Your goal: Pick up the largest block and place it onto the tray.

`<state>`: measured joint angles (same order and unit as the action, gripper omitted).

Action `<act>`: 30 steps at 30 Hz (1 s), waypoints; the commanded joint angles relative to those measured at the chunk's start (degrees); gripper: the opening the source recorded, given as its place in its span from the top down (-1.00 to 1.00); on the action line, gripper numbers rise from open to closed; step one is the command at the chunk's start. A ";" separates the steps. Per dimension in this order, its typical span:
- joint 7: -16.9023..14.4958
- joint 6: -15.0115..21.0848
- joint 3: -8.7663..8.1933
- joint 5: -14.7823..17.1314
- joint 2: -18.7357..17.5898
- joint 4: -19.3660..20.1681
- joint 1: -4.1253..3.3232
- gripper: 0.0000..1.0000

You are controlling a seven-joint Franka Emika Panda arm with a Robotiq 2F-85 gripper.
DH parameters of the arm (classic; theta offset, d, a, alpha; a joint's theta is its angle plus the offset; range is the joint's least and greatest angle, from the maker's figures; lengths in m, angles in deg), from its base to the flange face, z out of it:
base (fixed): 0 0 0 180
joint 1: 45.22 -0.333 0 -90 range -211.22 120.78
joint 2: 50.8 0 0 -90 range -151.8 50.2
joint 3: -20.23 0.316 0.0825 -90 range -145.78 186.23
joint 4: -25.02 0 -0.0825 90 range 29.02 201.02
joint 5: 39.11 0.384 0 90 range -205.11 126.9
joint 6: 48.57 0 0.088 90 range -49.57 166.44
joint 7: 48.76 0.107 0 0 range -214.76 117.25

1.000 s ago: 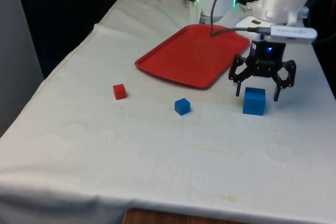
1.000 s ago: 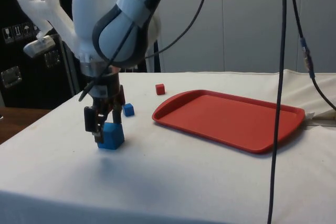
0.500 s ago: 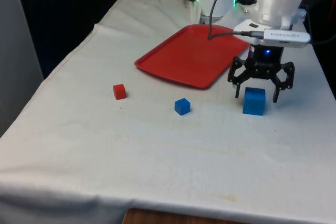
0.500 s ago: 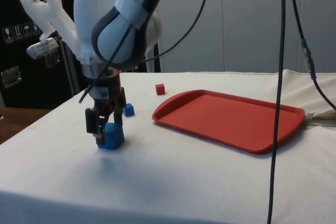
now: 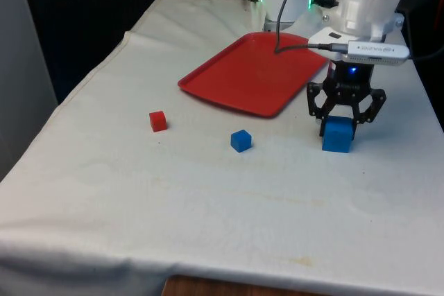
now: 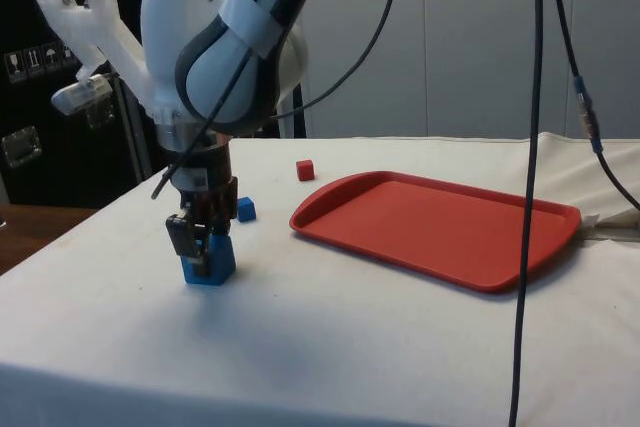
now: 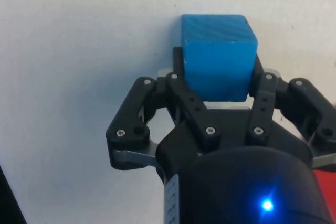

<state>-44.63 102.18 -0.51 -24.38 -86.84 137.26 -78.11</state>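
1. The large blue block [image 5: 337, 134] is a matte cube with crisp edges; the wrist view shows faint parallel ridges across its top face [image 7: 218, 53].
2. The small blue block [image 5: 241, 140] and the small red block [image 5: 158, 120] are plain cubes of the same flat finish, each much smaller than the large one.
3. The red tray [image 5: 255, 73] is a smooth, shallow rectangle with rounded corners and a raised lip, and nothing lies in it.
4. The table [image 5: 173, 199] wears a white cloth with soft creases and a few faint stains near the front edge.
5. In the side view, dark cabinets stand behind the table on one side and pale panels on the other.
6. The large blue block sits on the cloth at the front view's right, just nearer than the tray's near corner and well apart from the two small cubes at its left.
7. The gripper [image 5: 345, 119] reaches straight down over this block, and its black fingers [image 7: 181, 72] press against two opposite sides, clamped on it while it rests on the cloth.
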 commanded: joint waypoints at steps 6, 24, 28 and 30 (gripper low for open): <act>-0.23 0.00 0.40 0.40 -0.06 -0.06 0.29 1.00; 0.17 -1.43 -1.38 -0.86 3.09 1.49 -0.40 1.00; 0.29 -1.89 -1.60 -1.15 4.24 1.89 -0.46 1.00; 0.34 -2.01 -1.66 -1.20 4.53 2.01 -0.52 1.00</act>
<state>-44.69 100.52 -1.66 -25.07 -82.60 139.04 -78.16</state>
